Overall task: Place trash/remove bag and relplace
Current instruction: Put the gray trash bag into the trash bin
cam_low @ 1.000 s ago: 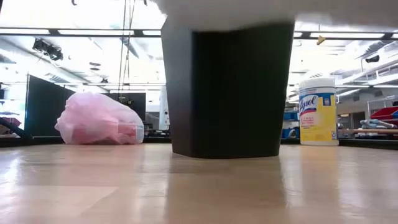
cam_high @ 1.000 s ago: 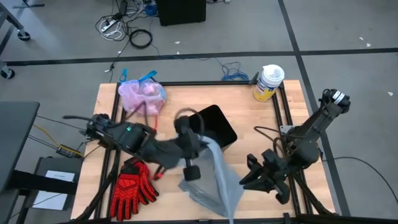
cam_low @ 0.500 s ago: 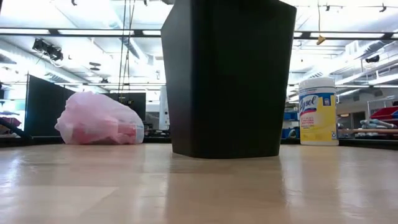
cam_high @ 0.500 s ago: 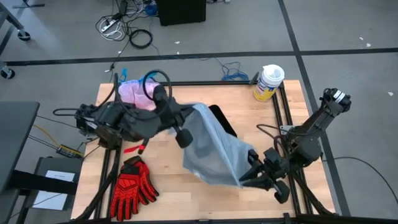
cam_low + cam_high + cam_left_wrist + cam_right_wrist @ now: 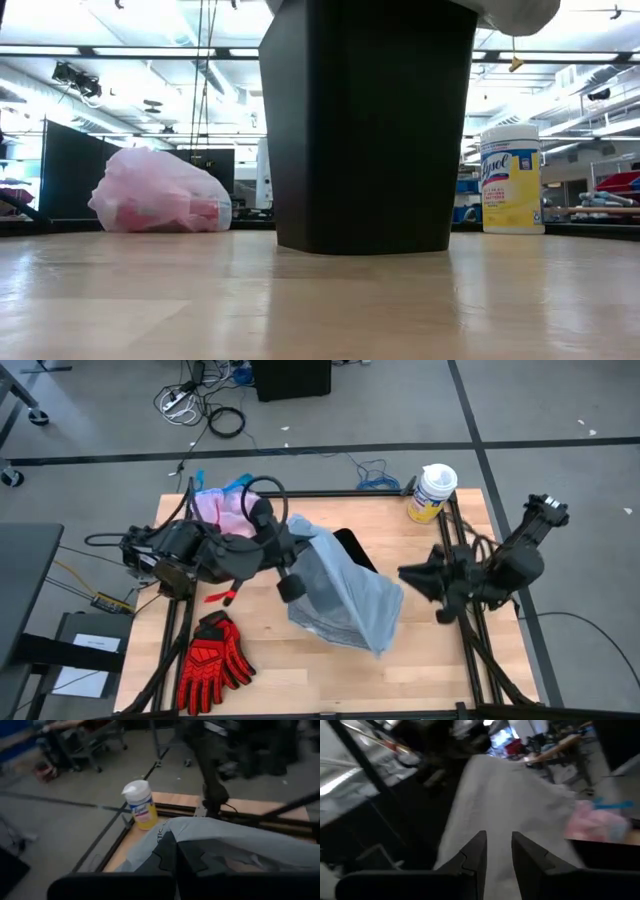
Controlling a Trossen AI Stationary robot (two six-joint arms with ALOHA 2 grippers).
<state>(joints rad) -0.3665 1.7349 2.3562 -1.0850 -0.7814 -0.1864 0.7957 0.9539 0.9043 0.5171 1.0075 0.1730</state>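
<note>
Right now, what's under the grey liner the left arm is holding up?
The grey-blue liner, pinched in the left gripper, drapes over the black bin; only the bin's far corner shows from above. The bin's opening and inside are covered, so its contents can't be seen.

We see a light wooden table point(image 5: 270, 660) in a black frame, a black bin point(image 5: 365, 130) mid-table, the tied pink bag point(image 5: 160, 192) and a yellow wipes tub point(image 5: 432, 493) along the far edge, red gloves point(image 5: 213, 662) at the near left, perhaps a small red scrap point(image 5: 222, 597) beside them.

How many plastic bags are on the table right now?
2. The tied pink bag sits at the table's far left corner; the grey-blue liner hangs from the left claw above the black bin. Others could be hidden.
</note>
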